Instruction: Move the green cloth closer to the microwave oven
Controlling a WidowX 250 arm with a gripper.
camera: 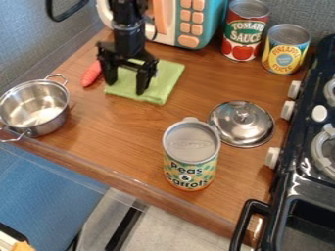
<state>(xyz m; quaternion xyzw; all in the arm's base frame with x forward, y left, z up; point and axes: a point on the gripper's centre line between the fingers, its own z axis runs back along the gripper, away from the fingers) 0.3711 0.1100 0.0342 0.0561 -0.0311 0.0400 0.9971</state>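
At the cloth [165, 81], my gripper [127, 85], fingers apart, hides part of it; microwave [212, 24] cut off above, red toy [91, 74] beside.

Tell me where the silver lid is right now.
In the camera view, the lid lies right of centre, between the green-patterned can and the stove's white knobs.

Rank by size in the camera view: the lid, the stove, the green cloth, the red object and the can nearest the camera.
Stove
Nearest can
Green cloth and lid: too alike to rank
Red object
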